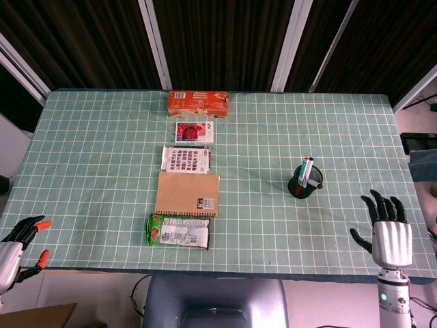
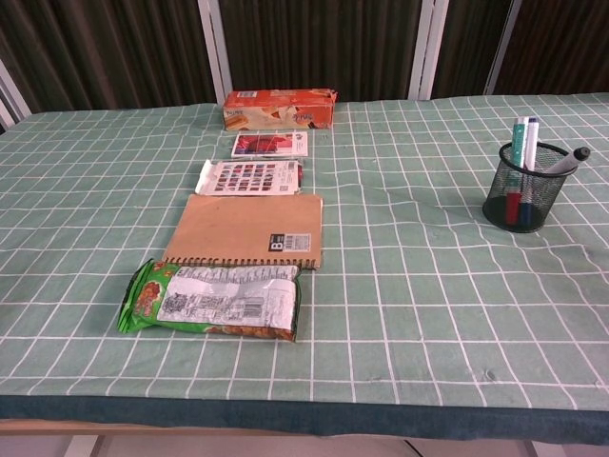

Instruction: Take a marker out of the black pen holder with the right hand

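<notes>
Our right hand (image 1: 390,236) hovers at the near right edge of the surface (image 1: 102,157), fingers (image 1: 382,207) spread and holding nothing, well apart from the pen holder (image 1: 304,182) farther in. The markers (image 2: 522,143) stand upright in it. Our left hand (image 1: 15,247) sits at the near left corner, its fingers loosely curled, holding nothing. The light mesh holder could tip if we snag its rim or pull a marker sideways.

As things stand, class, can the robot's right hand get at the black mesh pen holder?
Probably yes: the right hand is open, and only bare tablecloth separates it from the black mesh pen holder.
</notes>
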Controlling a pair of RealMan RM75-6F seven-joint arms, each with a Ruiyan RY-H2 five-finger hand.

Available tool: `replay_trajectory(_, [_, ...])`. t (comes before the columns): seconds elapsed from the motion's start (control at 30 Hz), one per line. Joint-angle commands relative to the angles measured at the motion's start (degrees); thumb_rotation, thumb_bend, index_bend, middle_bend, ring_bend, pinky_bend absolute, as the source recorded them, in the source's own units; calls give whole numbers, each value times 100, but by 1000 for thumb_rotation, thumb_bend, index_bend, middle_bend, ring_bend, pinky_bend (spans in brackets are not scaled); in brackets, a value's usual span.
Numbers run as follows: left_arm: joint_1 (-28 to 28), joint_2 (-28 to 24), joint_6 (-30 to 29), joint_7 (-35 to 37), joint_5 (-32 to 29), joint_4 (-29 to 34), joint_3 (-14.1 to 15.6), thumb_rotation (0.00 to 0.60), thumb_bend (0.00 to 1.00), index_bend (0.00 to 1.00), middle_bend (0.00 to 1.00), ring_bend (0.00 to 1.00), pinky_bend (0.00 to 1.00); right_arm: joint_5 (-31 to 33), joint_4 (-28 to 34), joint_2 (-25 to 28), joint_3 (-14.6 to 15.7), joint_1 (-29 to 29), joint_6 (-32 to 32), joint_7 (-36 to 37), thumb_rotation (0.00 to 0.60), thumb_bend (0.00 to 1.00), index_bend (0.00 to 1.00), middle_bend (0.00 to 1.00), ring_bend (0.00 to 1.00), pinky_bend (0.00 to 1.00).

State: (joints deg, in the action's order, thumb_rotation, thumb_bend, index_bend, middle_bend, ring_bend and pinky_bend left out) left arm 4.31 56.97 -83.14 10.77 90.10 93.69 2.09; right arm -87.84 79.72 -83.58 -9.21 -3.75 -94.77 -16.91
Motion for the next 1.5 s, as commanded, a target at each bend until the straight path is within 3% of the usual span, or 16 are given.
replay_trajectory(0.03, [-12,-13,9,12,-45,5,-4,600,441,232,119,100,367,-138,127,120,-251,-320,79,-626,600,241,447,582,642,655])
replay_trajectory(0.1, [-41,-29,-30,19,-60,24,-3,600,441,232,119,100,367,-107,120,168,-356,-486,235,-912,600,241,525,748,810,805])
replay_trajectory(0.2, [-76,-35,-94,18,-45,25,0,600,440,232,119,100,367,128,270,278,-444,-684,655,-1146,600,241,585,882,961,894])
replay_trajectory(0.4, [-77,-40,-54,-34,-91,49,-4,600,440,232,118,100,367,650,575,490,-552,-998,1402,-1370,600,241,604,984,1000,990])
replay_trajectory(0.57, [-87,-39,-57,-71,-102,63,-7,600,441,232,119,100,367,960,616,523,-613,-1253,1825,-1401,600,278,603,1000,1000,1000])
replay_trajectory(0.83, [-88,-42,-50,-71,-113,67,-17,600,440,232,119,100,367,1223,406,355,-634,-1551,2138,-1241,600,460,597,1000,1000,1000])
replay_trajectory(1.5, [-92,-48,-43,-14,-114,50,-29,600,441,232,118,100,367,1582,-272,-149,-523,-2036,2490,-1035,600,462,592,1000,1000,1000])
